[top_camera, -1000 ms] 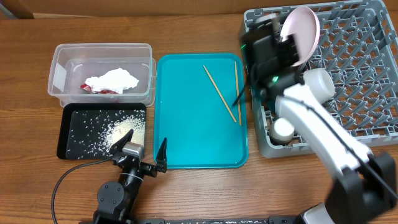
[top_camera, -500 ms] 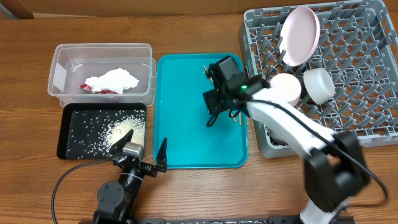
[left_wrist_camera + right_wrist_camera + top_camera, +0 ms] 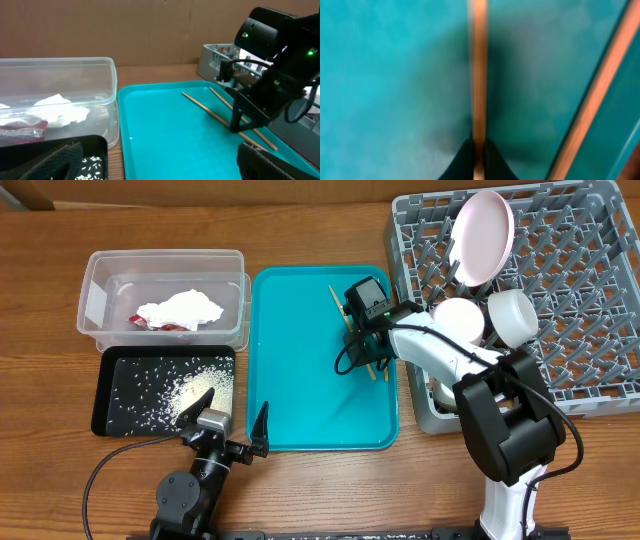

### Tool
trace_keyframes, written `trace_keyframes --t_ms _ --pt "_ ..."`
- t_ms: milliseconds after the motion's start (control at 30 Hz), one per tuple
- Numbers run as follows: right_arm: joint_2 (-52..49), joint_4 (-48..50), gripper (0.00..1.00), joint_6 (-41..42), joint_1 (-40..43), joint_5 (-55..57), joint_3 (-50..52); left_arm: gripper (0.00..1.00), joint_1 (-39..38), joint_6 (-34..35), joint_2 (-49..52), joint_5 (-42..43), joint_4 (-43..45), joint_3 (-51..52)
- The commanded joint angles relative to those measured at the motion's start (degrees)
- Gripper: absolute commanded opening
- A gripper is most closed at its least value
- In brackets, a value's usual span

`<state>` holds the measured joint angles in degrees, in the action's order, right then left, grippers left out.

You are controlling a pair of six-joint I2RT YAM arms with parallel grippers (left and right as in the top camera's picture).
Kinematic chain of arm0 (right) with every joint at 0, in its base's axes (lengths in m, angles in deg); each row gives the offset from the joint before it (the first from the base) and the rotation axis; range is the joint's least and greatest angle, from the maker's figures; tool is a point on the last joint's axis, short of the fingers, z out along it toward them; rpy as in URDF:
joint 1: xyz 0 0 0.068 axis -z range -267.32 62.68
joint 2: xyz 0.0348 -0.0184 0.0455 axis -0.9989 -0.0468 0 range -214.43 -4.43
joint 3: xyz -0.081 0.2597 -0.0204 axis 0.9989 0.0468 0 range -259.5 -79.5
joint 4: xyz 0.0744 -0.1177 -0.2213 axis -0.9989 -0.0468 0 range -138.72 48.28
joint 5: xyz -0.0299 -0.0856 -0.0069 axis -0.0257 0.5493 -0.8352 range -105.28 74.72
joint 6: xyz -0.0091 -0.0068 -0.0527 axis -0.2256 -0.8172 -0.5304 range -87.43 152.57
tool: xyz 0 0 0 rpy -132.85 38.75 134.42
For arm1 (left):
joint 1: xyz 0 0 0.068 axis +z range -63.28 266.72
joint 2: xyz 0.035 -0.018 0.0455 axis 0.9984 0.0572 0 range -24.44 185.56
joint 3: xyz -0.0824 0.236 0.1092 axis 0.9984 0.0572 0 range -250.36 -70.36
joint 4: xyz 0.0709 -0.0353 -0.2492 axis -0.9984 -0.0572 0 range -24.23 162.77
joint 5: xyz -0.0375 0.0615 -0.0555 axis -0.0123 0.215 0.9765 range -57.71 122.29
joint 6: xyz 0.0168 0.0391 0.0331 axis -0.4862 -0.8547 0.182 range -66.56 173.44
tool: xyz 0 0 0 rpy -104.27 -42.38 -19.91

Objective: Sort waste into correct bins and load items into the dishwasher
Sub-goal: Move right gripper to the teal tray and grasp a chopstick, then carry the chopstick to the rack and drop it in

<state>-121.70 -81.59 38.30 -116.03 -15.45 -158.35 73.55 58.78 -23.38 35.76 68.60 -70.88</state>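
Tan chopsticks (image 3: 205, 107), two, on teal tray (image 3: 300, 380)

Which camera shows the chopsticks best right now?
Left wrist: both chopsticks lie nearly whole on the teal tray. Overhead, the right arm covers their middles; right wrist shows only blurred close-up stretches.

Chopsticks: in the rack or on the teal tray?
On the tray. Both chopsticks lie flat on the teal tray, outside the grey rack.

The right arm (image 3: 445, 358) is white with black joints, green lights and a black hand (image 3: 360, 364).
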Motion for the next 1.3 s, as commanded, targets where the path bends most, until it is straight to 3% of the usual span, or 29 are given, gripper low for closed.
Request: trace_keyframes --t_ms 0,300,367,467,800,1267 --pt "-0.24 -5.55 0.04 1.66 -0.92 -2.51 -1.20 1.00 -0.26 -0.68 -0.31 0.20 0.00 0.24" --pt "14.93 -11.74 0.04 3.67 -0.50 -5.90 -5.92 1.00 -0.26 -0.66 -0.31 0.20 -0.02 0.24" --pt "22.64 -11.58 0.04 6.40 1.53 -1.99 -5.99 1.00 -0.26 -0.68 -0.31 0.17 -0.02 0.24" --pt "25.92 -11.45 0.04 7.61 3.98 3.15 -5.99 1.00 -0.26 -0.68 -0.31 0.20 -0.02 0.24" --pt "22.88 -8.15 0.04 1.79 11.34 5.27 -5.88 1.00 -0.26 -0.68 -0.31 0.17 -0.02 0.24" --pt "15.98 -2.19 0.04 -3.96 12.39 12.55 -5.86 1.00 -0.26 -0.68 -0.31 0.20 -0.02 0.24"
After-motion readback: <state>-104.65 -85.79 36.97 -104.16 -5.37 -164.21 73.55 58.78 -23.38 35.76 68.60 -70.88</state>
